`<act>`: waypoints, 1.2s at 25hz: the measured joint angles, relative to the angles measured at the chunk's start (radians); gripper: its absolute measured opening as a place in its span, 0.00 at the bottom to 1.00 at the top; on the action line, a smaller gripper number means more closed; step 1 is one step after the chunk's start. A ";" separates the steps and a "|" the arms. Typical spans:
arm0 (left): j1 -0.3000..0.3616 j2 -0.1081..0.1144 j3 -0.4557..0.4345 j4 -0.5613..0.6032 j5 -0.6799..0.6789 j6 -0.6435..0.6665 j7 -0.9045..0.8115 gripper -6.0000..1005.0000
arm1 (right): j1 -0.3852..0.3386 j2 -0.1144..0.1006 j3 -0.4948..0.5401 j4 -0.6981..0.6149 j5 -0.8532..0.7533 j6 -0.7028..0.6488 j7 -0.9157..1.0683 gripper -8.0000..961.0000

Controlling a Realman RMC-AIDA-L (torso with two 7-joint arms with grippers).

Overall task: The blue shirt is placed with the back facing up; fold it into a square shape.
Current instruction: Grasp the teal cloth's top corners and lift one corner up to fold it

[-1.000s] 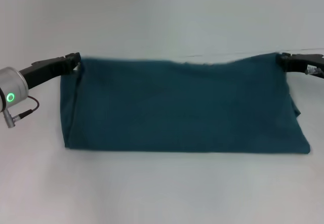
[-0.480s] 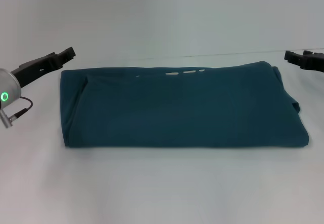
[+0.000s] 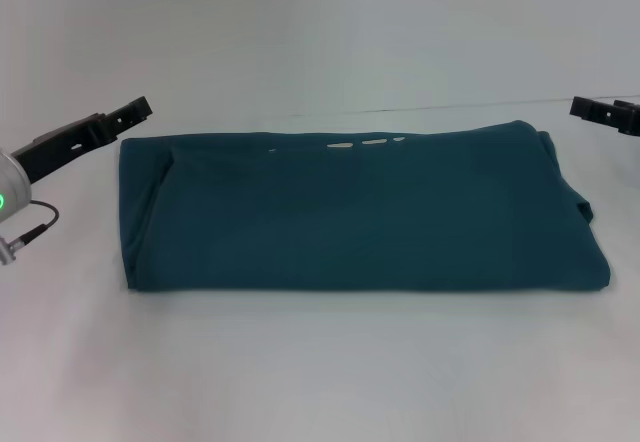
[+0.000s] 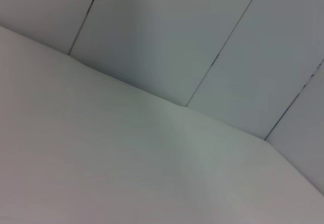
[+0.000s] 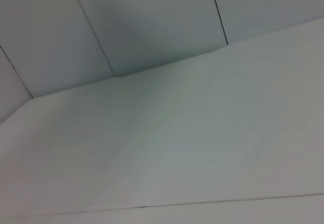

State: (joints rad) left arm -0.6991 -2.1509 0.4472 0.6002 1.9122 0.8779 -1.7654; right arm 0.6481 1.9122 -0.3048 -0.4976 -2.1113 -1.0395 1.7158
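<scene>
- Blue shirt: lies flat on the white table, folded into a wide band, long side running across the robot. Near edge straight and doubled; far edge carries a few small gaps where the layers do not quite meet. The right end bulges slightly, with a small tuck poking out past the band.
- Left gripper: just off the shirt's far-left corner, above the table, apart from the cloth. Fingers wide open, grasping nothing.
- Right gripper: off the shirt's far-right corner, a little farther from the cloth than the left gripper is, mostly cut by the frame edge. Nothing is held; whether its fingers are parted or closed cannot be told.
- Wrist views: show only bare table and panelled wall; no cloth, no fingers.
- Step in hand, as judged: the lengthwise fold looks laid down, and the band is too wide to be square, but with one gripper at each short end, another lengthwise move seems due.
- Handling notes, as judged: take one corner at each short end, pinching every layer. Lift only enough to clear the cloth, move both grippers in step, and match the edges before letting go. The soft fabric may slide between layers, and the loose tuck at the right end may spoil the outline unless gathered in.
</scene>
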 joint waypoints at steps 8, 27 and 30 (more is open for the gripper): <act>0.050 0.015 0.149 0.025 0.003 0.078 -0.019 0.85 | -0.041 -0.023 -0.130 -0.035 -0.002 -0.130 0.162 0.86; 0.228 0.011 0.205 0.166 0.146 0.289 -0.014 0.84 | -0.156 -0.050 -0.161 -0.162 -0.130 -0.417 0.469 0.86; 0.227 0.010 0.206 0.162 0.151 0.280 -0.011 0.84 | -0.149 -0.050 -0.161 -0.162 -0.172 -0.410 0.493 0.86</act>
State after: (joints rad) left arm -0.4720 -2.1404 0.6530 0.7621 2.0636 1.1577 -1.7759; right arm 0.4993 1.8624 -0.4660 -0.6595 -2.2834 -1.4496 2.2083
